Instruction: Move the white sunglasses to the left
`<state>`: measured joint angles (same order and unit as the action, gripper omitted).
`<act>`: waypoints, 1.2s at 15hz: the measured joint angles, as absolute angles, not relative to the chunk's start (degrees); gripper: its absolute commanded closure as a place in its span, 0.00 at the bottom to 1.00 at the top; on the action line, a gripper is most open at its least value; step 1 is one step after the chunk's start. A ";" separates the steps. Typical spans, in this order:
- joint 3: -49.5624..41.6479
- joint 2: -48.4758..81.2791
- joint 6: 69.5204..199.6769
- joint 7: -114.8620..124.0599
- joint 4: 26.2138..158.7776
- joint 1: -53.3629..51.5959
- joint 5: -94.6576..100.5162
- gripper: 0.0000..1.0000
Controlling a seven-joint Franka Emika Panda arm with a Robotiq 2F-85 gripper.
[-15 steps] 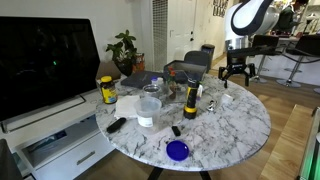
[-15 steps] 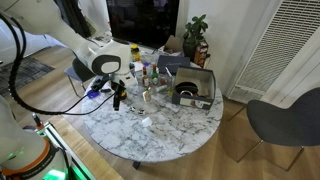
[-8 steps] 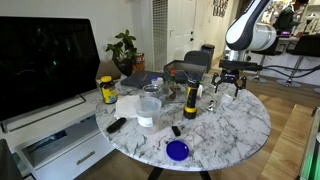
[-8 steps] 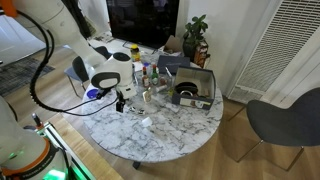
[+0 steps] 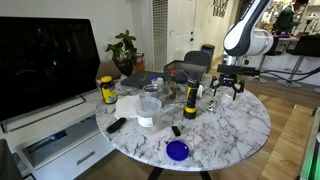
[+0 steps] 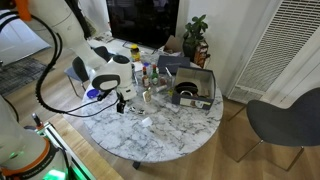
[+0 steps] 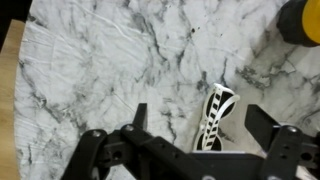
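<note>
Hovering above the marble desk (image 7: 90, 60), the pincer (image 7: 200, 113) stands released, its fingers spread wide and gripping nothing. The white sunglasses (image 7: 216, 116) lie on the desk between those fingers, toward 5 o'clock in the wrist view.

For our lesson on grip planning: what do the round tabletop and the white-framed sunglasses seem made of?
Round white grey-veined tabletop: looks like polished marble or a marble-look laminate, going by the irregular veining. Small white-framed sunglasses with dark lenses: probably smooth plastic, judging by the thin uniform white rim; lens material unclear.
</note>
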<state>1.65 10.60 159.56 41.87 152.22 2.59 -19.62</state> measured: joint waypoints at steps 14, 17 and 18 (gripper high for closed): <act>6.48 22.37 169.94 31.54 145.05 6.64 -34.39 0.15; 7.00 24.48 171.20 31.25 143.69 7.99 -34.40 0.36; 7.16 25.15 171.64 31.24 143.33 8.23 -34.40 0.35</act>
<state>7.16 25.15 171.64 31.24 143.33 8.23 -34.40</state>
